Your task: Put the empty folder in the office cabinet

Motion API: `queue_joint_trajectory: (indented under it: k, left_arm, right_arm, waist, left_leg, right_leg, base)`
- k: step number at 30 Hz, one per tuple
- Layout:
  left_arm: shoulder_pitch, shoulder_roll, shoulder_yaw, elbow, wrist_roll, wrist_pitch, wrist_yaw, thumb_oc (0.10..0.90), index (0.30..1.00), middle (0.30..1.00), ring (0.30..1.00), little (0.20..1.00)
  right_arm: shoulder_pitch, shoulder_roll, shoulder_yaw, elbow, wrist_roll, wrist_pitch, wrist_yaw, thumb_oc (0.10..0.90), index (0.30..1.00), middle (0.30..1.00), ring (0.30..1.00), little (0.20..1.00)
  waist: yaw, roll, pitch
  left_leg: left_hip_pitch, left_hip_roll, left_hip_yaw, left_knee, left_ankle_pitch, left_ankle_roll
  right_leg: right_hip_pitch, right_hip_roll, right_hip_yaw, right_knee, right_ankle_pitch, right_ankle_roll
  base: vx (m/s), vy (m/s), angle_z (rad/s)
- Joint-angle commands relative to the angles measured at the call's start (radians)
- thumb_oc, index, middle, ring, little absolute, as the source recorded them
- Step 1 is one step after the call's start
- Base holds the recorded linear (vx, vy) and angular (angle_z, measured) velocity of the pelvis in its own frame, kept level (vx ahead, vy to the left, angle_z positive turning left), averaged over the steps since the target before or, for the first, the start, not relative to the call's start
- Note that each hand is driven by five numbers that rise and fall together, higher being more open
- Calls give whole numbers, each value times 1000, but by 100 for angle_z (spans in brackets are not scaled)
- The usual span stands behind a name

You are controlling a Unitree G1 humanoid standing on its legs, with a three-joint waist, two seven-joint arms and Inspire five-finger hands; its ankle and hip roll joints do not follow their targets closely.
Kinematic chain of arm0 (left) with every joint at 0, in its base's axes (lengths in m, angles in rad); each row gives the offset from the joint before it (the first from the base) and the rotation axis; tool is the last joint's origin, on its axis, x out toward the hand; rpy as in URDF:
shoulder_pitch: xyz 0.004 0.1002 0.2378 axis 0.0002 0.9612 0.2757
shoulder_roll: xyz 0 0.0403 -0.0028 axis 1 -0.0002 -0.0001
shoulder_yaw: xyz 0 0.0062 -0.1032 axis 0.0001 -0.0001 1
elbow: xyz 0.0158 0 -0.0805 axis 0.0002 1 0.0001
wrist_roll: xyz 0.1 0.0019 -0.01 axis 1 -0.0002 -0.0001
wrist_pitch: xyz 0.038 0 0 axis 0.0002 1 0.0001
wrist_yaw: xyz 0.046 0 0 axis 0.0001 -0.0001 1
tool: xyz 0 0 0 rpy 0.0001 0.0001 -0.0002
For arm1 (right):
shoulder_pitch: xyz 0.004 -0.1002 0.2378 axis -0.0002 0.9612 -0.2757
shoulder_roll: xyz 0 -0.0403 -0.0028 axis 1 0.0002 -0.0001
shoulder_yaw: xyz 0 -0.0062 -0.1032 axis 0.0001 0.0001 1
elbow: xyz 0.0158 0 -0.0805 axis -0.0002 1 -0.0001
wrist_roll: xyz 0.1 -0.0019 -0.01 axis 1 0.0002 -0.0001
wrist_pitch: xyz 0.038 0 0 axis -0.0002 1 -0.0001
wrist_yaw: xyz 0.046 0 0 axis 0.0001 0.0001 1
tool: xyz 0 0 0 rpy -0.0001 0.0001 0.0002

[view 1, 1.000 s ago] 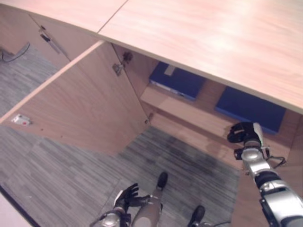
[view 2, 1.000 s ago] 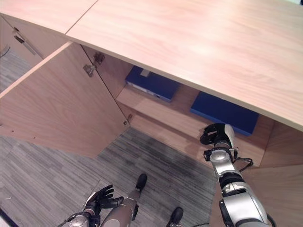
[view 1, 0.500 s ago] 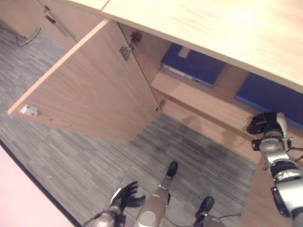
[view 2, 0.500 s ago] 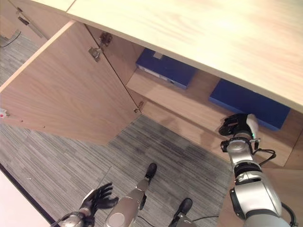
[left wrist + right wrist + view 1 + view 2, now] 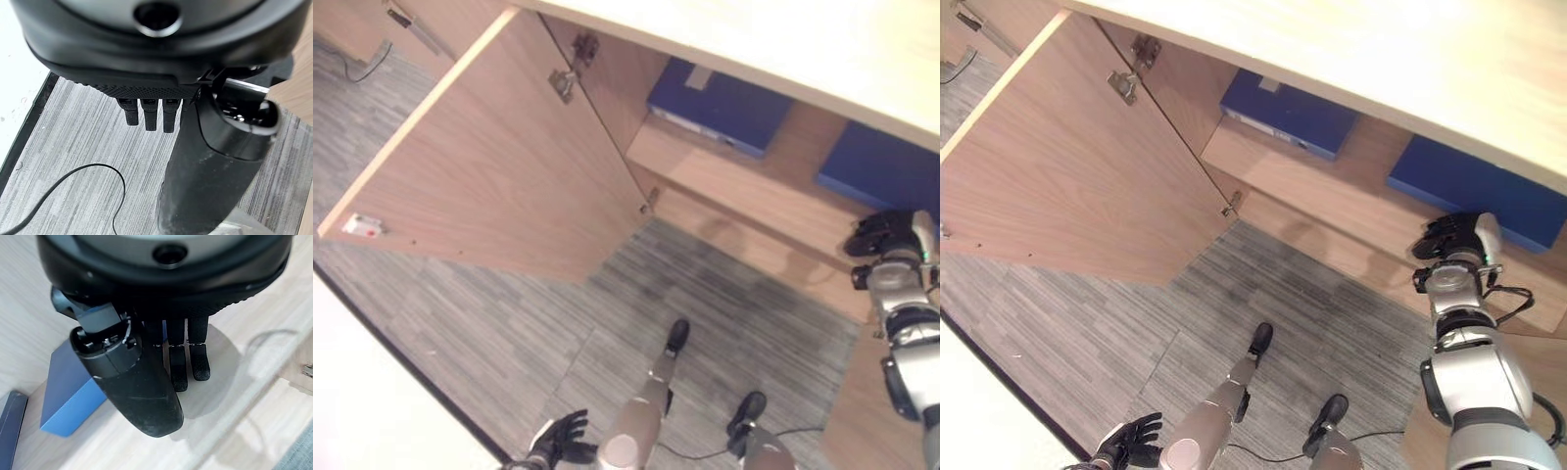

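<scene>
Two blue folders lie flat on the cabinet's wooden shelf (image 5: 744, 186): one at the left (image 5: 720, 98), one at the right (image 5: 881, 171). My right hand (image 5: 891, 235) hovers at the shelf's front, just before the right folder, and holds nothing. In the right wrist view its fingers (image 5: 198, 360) are curled over bare wood, with that blue folder (image 5: 68, 391) beside them. My left hand (image 5: 558, 452) hangs low over the carpet, fingers relaxed and empty; in the left wrist view those fingers (image 5: 146, 115) point at the floor.
The cabinet door (image 5: 509, 166) stands swung wide open to the left. The light wooden top (image 5: 1381, 49) overhangs the shelf. Grey striped carpet (image 5: 509, 333) lies before the cabinet, and a white surface (image 5: 372, 411) borders it at the lower left.
The camera has shifted, so the cabinet sits higher in view. My left hand has moved over the carpet. My right hand stays before the right folder, empty.
</scene>
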Motion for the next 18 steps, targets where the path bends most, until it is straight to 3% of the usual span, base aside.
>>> queue_joint_trajectory:
  k: [1,9,12,13,14,18]
  left_arm:
    - [12,61,-37,9,-35,-6,-10,800,900,900,900,900]
    - [27,96,-53,-35,-49,-11,-22,800,900,900,900,900]
    - [39,120,-53,-58,-71,-15,-27,800,900,900,900,900]
    - [38,121,-53,-59,-71,-16,-27,800,900,900,900,900]
    - [40,123,-55,-64,-74,-16,-29,800,900,900,900,900]
    - [54,145,-54,-95,-88,-20,-34,800,900,900,900,900]
  right_arm:
    - [-117,-161,85,-67,32,-46,-40,400,300,300,300,300]
    - [-274,-223,174,-46,48,-45,-42,400,300,300,300,300]
    - [-369,-260,223,-38,66,-43,-43,400,300,300,300,300]
    - [-373,-260,224,-36,67,-43,-43,400,300,300,300,300]
    - [-389,-269,233,-36,73,-44,-44,400,300,300,300,300]
    - [-457,-287,263,-46,105,-50,-54,400,300,300,300,300]
  waist:
    - [18,-9,-14]
    - [32,-3,-16]
    - [35,-12,-25]
    - [39,-5,-19]
    - [35,-12,-26]
    - [38,-12,-29]
  left_leg:
    - [107,31,29,6,-180,-19]
    - [82,30,26,1,-172,-22]
    - [85,28,19,-5,-196,-30]
    - [73,27,21,-3,-169,-27]
    - [83,27,17,-5,-197,-33]
    - [73,26,8,-7,-193,-37]
  right_leg:
    - [-109,-25,36,9,59,-4]
    - [-157,-30,44,31,59,-2]
    - [-163,-27,54,43,16,3]
    - [-172,-29,41,39,52,-4]
    - [-167,-29,53,48,11,1]
    - [-180,-27,54,50,10,-1]
  base:
    - [0,0,0]
    - [2,-4,-1]
    - [78,-64,1]
    - [6,-21,11]
    - [10,-28,13]
    - [31,-31,8]
